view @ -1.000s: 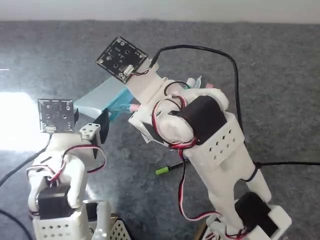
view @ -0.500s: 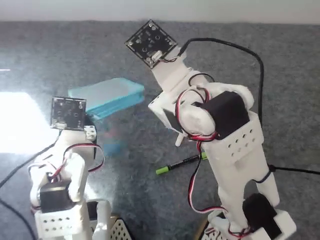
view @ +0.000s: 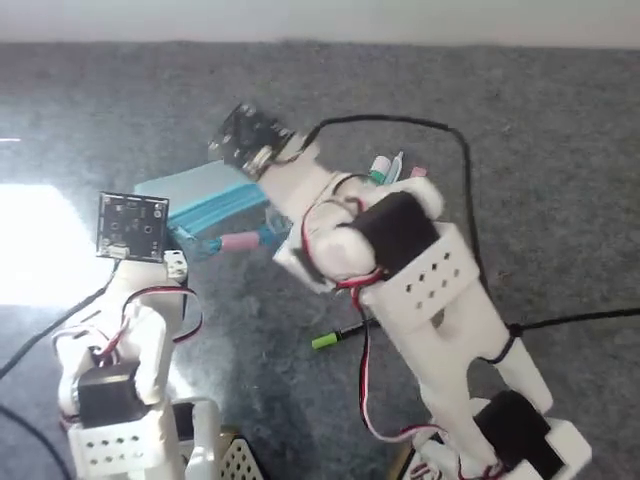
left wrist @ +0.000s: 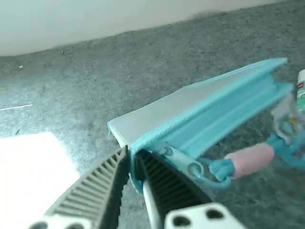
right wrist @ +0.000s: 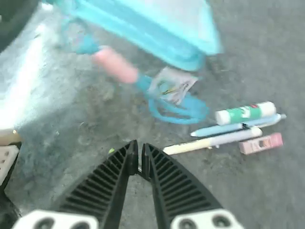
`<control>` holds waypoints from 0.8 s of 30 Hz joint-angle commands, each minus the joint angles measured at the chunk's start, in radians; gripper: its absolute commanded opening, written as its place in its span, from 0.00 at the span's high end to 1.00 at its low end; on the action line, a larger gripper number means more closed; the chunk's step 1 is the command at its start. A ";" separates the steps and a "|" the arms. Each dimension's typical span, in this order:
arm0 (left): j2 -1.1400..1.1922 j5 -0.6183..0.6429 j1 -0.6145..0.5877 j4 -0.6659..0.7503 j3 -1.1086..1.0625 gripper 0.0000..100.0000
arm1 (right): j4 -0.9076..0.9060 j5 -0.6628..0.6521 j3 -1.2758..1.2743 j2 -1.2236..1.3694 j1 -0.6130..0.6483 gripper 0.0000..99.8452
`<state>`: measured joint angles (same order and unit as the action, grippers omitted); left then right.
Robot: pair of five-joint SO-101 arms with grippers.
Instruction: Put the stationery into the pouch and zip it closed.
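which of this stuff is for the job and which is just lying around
For the job: turquoise fabric zip pouch, green-and-white glue stick, pale blue pen, cream pen, small pink block, black marker with green cap.
Lying about: black cable, bright white patch on grey table.

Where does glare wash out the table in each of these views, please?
High view: a white glare patch burns out the table at the left edge, to the left of the pouch. Left wrist view: a similar white patch on the table next to the pouch. Right wrist view: a paler bright streak near the pouch; the stationery lies in even light.
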<state>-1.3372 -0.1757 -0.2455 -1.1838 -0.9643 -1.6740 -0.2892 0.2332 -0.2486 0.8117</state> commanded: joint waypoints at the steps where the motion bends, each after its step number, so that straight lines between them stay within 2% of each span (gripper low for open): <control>1: 0.000 -0.003 0.012 0.026 0.087 0.99 | 0.185 -0.026 -0.186 -0.145 0.048 0.99; 4: 0.031 -0.003 0.012 0.025 0.139 0.99 | 0.424 0.003 -0.476 -0.341 0.067 0.98; 7: 0.158 -0.003 0.031 -0.006 0.225 0.99 | 0.659 0.021 -0.798 -0.549 0.081 0.91; 10: 0.315 -0.003 0.072 -0.060 0.337 0.99 | 0.792 0.040 -0.994 -0.697 0.077 0.83; 14: 0.410 -0.002 0.114 -0.135 0.481 0.99 | 0.808 0.044 -1.028 -0.725 0.077 0.77; 20: 0.417 0.021 0.176 -0.295 0.654 0.99 | 0.883 0.114 -1.031 -0.661 0.081 0.76; 24: 0.419 0.026 0.189 -0.327 0.685 0.99 | 0.920 0.140 -1.026 -0.631 0.101 0.76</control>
<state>-0.9214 -0.1680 -0.0675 -1.4998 -0.3414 -0.7917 -0.1726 -0.8055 -0.8930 0.8853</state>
